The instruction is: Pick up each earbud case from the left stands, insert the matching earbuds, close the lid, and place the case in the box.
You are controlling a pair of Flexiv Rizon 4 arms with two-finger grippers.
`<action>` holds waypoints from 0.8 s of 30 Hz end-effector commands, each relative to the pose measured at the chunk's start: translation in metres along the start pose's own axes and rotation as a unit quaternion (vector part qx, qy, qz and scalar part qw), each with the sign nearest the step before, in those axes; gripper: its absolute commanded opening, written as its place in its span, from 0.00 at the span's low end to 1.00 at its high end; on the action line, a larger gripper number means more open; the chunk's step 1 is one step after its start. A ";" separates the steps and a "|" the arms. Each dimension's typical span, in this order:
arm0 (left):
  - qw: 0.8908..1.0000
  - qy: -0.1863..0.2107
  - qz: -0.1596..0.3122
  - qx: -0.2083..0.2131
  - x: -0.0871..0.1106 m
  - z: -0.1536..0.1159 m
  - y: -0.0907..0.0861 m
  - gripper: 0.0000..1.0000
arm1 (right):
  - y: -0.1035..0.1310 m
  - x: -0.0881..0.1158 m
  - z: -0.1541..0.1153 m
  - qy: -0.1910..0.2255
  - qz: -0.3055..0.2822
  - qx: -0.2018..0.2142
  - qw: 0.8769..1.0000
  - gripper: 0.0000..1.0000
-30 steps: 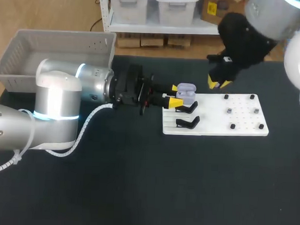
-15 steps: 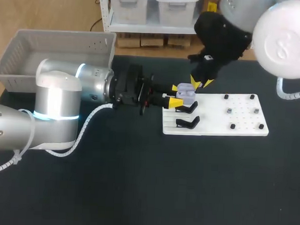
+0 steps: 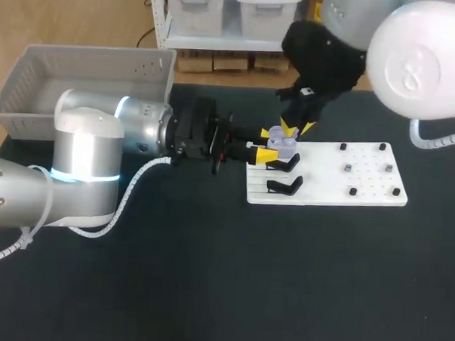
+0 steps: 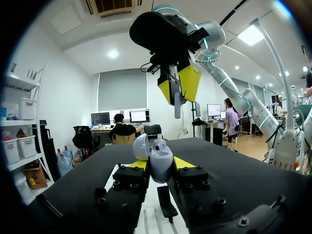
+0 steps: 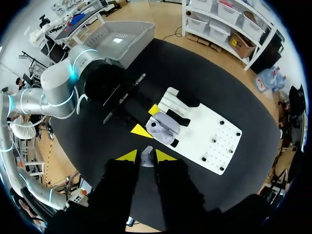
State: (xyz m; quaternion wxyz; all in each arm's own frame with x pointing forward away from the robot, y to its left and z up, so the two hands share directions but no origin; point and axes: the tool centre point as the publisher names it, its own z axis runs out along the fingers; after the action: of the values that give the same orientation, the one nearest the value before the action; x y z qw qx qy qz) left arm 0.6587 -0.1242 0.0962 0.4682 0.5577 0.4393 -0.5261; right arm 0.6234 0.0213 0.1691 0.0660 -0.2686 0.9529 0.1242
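Black surface (image 3: 170, 274) from overhead, and the left tool (image 3: 264, 144) is gripping the lavender earbud case (image 3: 281, 143) by its two sides, just over the white stand board (image 3: 370, 184), with the lid standing open. Right tool (image 3: 293, 129) is hanging directly above it, and the grey box (image 3: 34, 102) is waiting well apart at the far left.

Over to the left wrist view: the earbud case (image 4: 161, 165) is sitting clamped between the yellow tips, lid (image 4: 141, 146) tipped back, while the right tool (image 4: 177, 90) is pinching a small earbud (image 4: 177, 105) overhead.

Right wrist view now: the right tool (image 5: 146, 156) is clenching that earbud (image 5: 147, 157), with the open earbud case (image 5: 163, 127) lying ahead of it.

My read: the case is looking light, hard and slick, so the hold belongs on the lower shell, never on the hinged lid. The earbud is looking tiny and easy to drop, so it is calling for a gentle seat
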 end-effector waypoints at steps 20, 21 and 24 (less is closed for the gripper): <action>1.000 0.000 0.001 -0.002 0.000 0.001 -0.001 0.00 | 0.004 -0.019 0.021 0.047 -0.019 -0.013 0.999 0.00; 1.000 0.000 0.001 -0.002 0.000 0.001 -0.001 0.00 | 0.004 -0.020 0.022 0.048 -0.019 -0.013 0.999 0.00; 1.000 0.000 0.001 -0.002 0.000 0.001 -0.001 0.00 | 0.004 -0.020 0.025 0.050 -0.019 -0.014 0.998 0.00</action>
State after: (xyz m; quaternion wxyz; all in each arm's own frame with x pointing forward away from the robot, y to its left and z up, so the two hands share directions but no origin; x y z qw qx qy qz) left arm 0.6587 -0.1242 0.0962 0.4682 0.5577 0.4393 -0.5261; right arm 0.6371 0.0396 0.1515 0.0202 -0.2933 0.9480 0.1222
